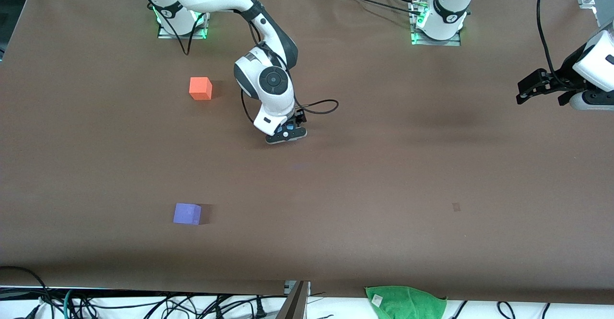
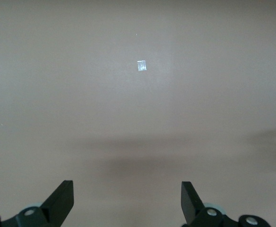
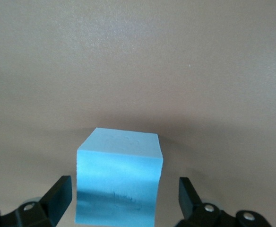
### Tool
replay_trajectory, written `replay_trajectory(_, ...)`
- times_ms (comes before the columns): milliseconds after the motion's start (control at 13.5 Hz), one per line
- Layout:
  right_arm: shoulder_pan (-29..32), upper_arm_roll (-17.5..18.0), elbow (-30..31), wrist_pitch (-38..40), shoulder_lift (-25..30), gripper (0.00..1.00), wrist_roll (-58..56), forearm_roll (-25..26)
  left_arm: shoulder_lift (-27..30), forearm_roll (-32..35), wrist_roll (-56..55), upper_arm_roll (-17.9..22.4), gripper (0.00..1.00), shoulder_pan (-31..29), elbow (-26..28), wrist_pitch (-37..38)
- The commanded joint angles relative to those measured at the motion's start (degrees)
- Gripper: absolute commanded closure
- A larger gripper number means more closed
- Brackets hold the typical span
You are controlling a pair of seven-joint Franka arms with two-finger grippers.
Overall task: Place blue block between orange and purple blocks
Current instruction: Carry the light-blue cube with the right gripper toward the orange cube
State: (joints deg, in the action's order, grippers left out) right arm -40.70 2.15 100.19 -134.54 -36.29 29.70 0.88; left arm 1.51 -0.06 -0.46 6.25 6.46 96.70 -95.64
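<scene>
- Three small cubes belong to this task, on a brown table (image 1: 383, 175) seen from a high camera facing two robot arms.
- The orange block (image 1: 200, 88) sits toward the right arm's end of the table; the purple block (image 1: 187, 213) lies well apart from it, nearer the camera.
- The right gripper (image 1: 286, 134) is low over the middle of the table, just over the blue block (image 3: 119, 177). In the right wrist view its fingers are spread wide, one on each side of the cube with a clear gap on both sides, so nothing is pinched.
- The blue block rests on the table, almost hidden under that gripper in the front view.
- It looks like light, matte foam, slightly soft and not slippery; a gentle squeeze on two opposite flat sides, low and centred, should hold it.
- The left gripper (image 1: 530, 88) waits in the air at the left arm's end of the table, fingers spread apart, holding nothing.
</scene>
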Motion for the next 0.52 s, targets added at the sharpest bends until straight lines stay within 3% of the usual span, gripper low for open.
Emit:
replay_trajectory(0,-0.26,-0.04,1.50,-1.69,0.52,0.00,1.15,0.79,-0.81,1.20,0.73,-0.18,0.00,-0.22,-1.60,0.89)
replay_trajectory(74,-0.26,-0.04,1.50,-1.77,0.52,0.10,1.15,0.70,-0.81,1.20,0.73,-0.18,0.00,-0.22,-1.60,0.89)
replay_trajectory(223,-0.26,-0.04,1.33,-1.69,0.52,0.51,2.20,0.53,-0.81,1.20,0.73,-0.18,0.00,-0.22,-1.60,0.89)
replay_trajectory(297,-0.17,-0.04,1.06,-1.69,0.52,0.59,3.17,0.53,-0.81,1.20,0.73,-0.18,0.00,-0.22,-1.60,0.89)
replay_trajectory(445,0.09,-0.12,-0.33,-1.51,0.61,0.59,3.70,0.35,-0.81,1.20,0.73,-0.18,0.00,-0.22,-1.60,0.89)
